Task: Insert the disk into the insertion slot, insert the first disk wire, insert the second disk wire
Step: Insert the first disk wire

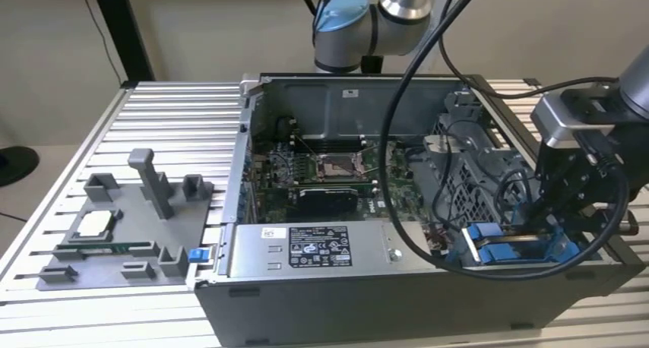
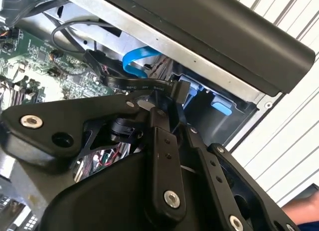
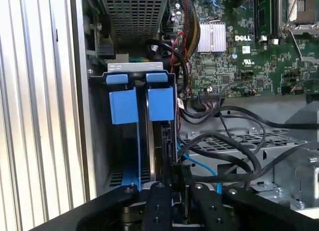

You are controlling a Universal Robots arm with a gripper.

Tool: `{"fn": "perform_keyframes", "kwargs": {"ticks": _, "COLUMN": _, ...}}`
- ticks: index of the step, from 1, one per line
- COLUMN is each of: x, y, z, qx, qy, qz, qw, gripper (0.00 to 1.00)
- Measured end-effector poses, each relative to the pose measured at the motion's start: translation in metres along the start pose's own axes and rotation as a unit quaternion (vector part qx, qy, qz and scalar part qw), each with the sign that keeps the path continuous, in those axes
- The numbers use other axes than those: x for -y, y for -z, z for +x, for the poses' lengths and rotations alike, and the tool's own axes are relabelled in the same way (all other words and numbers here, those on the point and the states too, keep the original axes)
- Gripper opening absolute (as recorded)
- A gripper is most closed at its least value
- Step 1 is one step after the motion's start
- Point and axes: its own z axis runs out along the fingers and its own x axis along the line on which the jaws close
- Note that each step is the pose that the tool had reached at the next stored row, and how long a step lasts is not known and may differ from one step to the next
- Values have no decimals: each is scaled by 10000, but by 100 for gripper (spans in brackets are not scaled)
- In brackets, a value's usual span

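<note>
Jaws: nearly closed, pinching black disk wire connector (image 2: pixel 178 91). Gripper (image 3: pixel 177 183) sits just beside disk (image 3: pixel 160 104), blue-framed, seated upright inside open computer case (image 1: pixel 304 295).

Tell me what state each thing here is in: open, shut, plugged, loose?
Computer case, lying with its open side up.
Disk, standing in its slot, blue carrier tabs showing.
Black disk wire, held at its end by the tool; plugged or not, cannot tell.
Tool, shut on that wire, beside the disk.
Blue cable, slack inside the case.
</note>
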Motion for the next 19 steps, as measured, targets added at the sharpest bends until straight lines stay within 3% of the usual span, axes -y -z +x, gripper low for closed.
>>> {"fn": "perform_keyframes", "kwargs": {"ticks": 7, "x": 1, "y": -56, "z": 7, "qx": -3, "qy": -1, "qz": -8, "qw": 10000, "gripper": 0}}
{"fn": "perform_keyframes", "kwargs": {"ticks": 9, "x": 1, "y": -48, "z": 6, "qx": 20, "qy": -1, "qz": -12, "qw": 10000, "gripper": 0}}
{"fn": "perform_keyframes", "kwargs": {"ticks": 10, "x": 0, "y": -30, "z": 5, "qx": 41, "qy": -2, "qz": -14, "qw": 10000, "gripper": 100}}
{"fn": "perform_keyframes", "kwargs": {"ticks": 19, "x": -7, "y": 360, "z": -42, "qx": 39, "qy": -2, "qz": -20, "qw": 10000, "gripper": 100}}
